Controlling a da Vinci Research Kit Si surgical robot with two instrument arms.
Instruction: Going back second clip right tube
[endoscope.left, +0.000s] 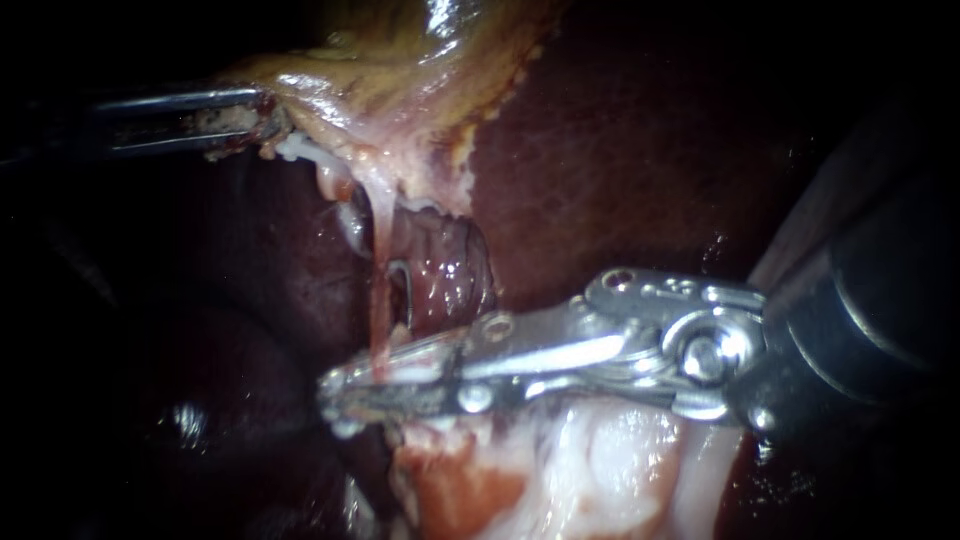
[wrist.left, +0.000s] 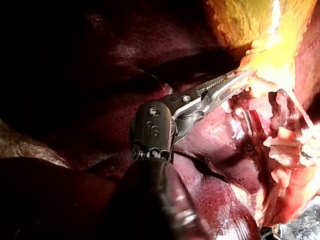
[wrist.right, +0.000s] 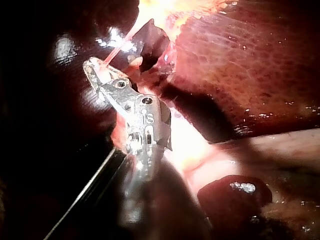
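Lying between left instrument (endoscope.left: 252, 125) and right instrument (endoscope.left: 336, 396): one tube (endoscope.left: 381, 240), one clip (endoscope.left: 403, 290).

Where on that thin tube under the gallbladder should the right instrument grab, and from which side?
Probably low on the tube, just below the clip. The tube hangs taut and upright in the endoscope view, so bring the right instrument in from the right, with its jaws lying crosswise, one on each side.

The left instrument (endoscope.left: 262, 122) lay nearly level, its shaft entering from the left and its claw clamped on the edge of the gallbladder (endoscope.left: 400, 80). The right instrument (endoscope.left: 338, 395) entered from the right with its wrist bent level, and its long claw was parted by a thin gap.
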